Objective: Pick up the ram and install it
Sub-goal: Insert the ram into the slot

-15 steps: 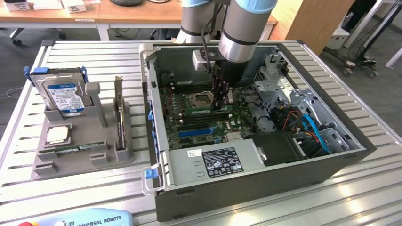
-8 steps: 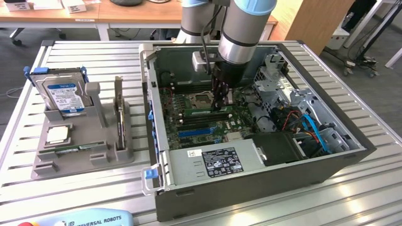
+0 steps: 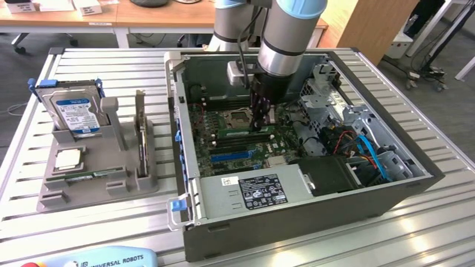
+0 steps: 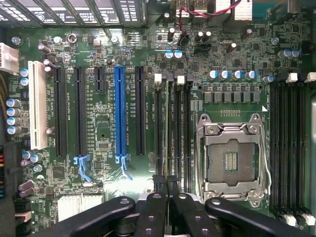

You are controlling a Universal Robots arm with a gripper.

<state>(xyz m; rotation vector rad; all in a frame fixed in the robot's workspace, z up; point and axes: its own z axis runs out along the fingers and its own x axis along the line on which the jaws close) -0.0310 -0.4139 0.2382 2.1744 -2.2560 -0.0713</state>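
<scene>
Inside the open computer case (image 3: 312, 217), the robot's hand (image 3: 260, 123) pinches shut on the ram (image 4: 168, 128). The ram stands on edge so it lines up with a memory slot beside the empty processor socket (image 4: 232, 158), and it appears partly seated there.

The exterior view is looking down at a slant from outside and above the open computer case (image 3: 297, 222), standing back far enough to be taking in the slatted table (image 3: 415, 222) around it; the wrist view is riding on the arm (image 3: 290, 33) inside the case, facing straight down and sitting close over the motherboard (image 4: 103, 128). Both are sharing the board with its processor socket (image 4: 231, 160) and memory slots (image 4: 170, 123).
</scene>
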